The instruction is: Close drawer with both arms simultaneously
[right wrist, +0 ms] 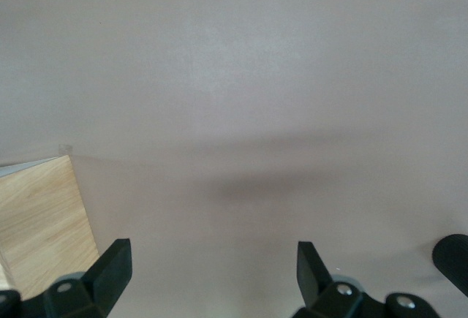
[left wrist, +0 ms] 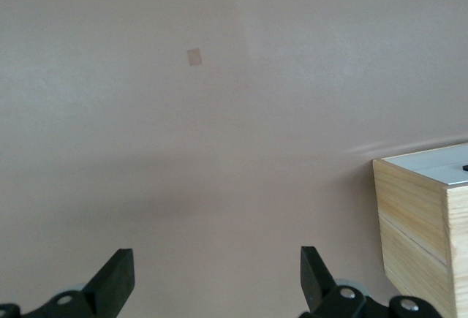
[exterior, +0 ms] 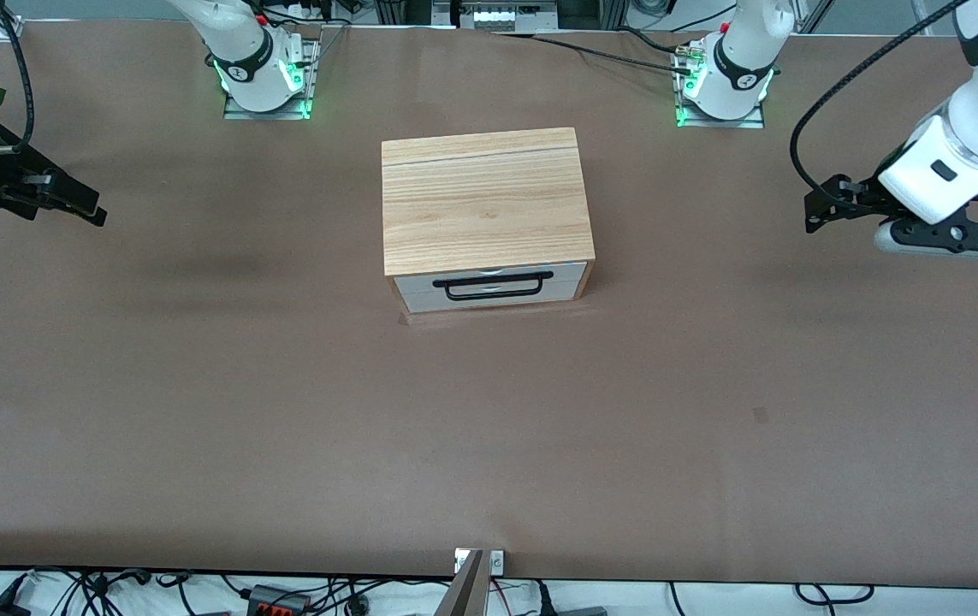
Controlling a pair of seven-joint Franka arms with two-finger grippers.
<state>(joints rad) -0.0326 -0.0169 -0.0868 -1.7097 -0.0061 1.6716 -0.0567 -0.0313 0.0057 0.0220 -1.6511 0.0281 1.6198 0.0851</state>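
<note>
A brown table (exterior: pixel 283 411) holds a wooden box (exterior: pixel 483 192) at its middle. The box's drawer (exterior: pixel 493 287), white-fronted with a black wire handle (exterior: pixel 499 286), faces the front camera and sits pushed in. The right gripper (right wrist: pixel 212 274) hangs over the right arm's end, fingers spread apart. The left gripper (left wrist: pixel 217 278) hangs over the left arm's end, fingers likewise apart.

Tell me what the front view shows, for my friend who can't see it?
A wooden box sits mid-table, its white drawer with a black handle looking shut or nearly so. The left tool hangs over the table at the left arm's end, the right tool at the right arm's end, both apart from the box.
</note>
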